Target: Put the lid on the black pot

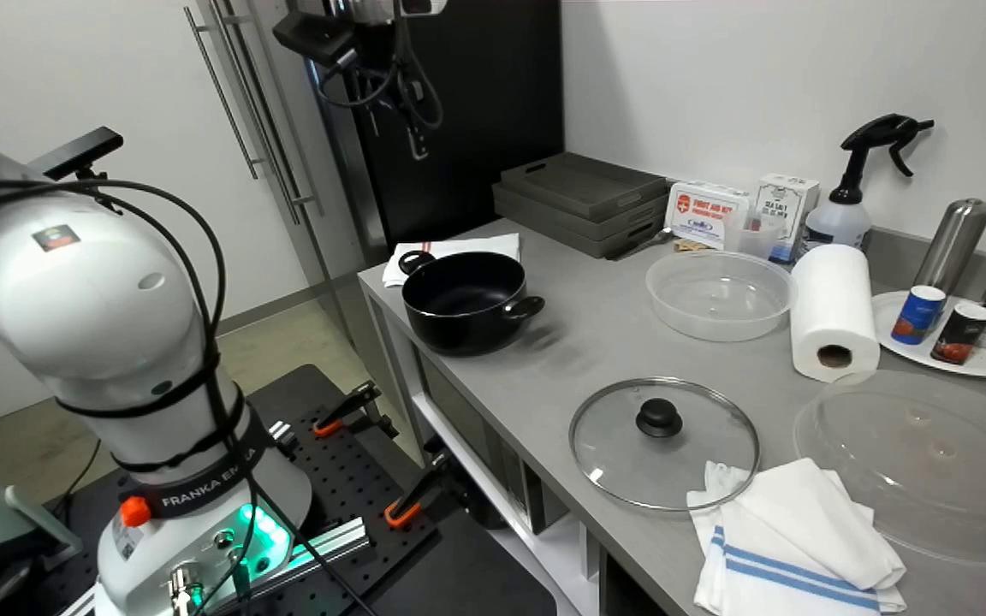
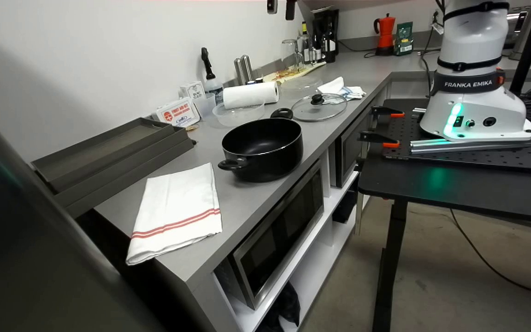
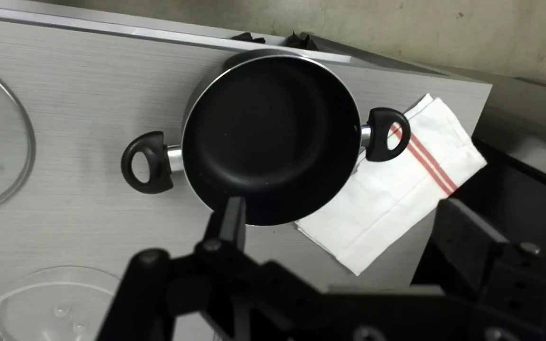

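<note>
1. Hanging fingers-down, the gripper (image 3: 341, 208) is well above the counter (image 1: 579, 282). Its two fingers are spread, with a broad gap from tip to tip.
2. Below the gripper and well apart from it, the black pot (image 3: 268, 137) stands upright on the counter, dark inside facing up. In the wrist view it lies ahead of the fingers, and one fingertip crosses in front of its near rim.
3. Under the gap between the fingers lies a folded red-striped cloth (image 3: 386, 203). The pot's handle on that side reaches out over it.
4. Off to the gripper's side, past the pot and well apart from it, the lid (image 1: 664, 453) rests on the counter, knob up. The wrist view cuts it off at the left edge. In an exterior view its rim overlaps a corner of a blue-striped cloth (image 1: 792, 539).
5. Lower than the gripper, toward the lid's side, a clear bowl (image 3: 50, 303) shows at the bottom left of the wrist view.
6. Farther from the gripper than that bowl are a paper towel roll (image 1: 835, 299) and a large clear dish (image 1: 929, 488).
7. Also lower than the gripper, gray trays (image 1: 583, 188) are stacked on the counter in both exterior views.
</note>
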Controlling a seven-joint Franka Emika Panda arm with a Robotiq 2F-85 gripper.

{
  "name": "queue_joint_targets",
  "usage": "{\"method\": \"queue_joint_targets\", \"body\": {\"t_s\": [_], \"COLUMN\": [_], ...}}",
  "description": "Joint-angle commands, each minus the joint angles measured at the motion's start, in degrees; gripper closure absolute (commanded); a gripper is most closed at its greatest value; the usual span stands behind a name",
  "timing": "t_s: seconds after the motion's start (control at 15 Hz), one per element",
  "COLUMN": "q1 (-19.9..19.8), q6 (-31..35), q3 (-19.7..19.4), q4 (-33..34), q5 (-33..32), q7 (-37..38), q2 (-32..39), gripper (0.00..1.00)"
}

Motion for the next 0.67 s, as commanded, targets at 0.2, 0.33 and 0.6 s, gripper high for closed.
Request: {"method": "queue_joint_targets", "body": {"t_s": [0.2, 0.33, 0.6], "q1": [-4.79, -6.38, -9.8], "q6": [8.66, 11.0, 14.78], "q3": [0.88, 0.94, 0.62], "q4": [4.7, 5.89, 7.91], "q5": [-2.44, -3.78, -7.77], "q7": [8.0, 11.27, 18.63], "q2": [10.73, 13.08, 17.03], "gripper": [0.0, 0.0, 0.0]}}
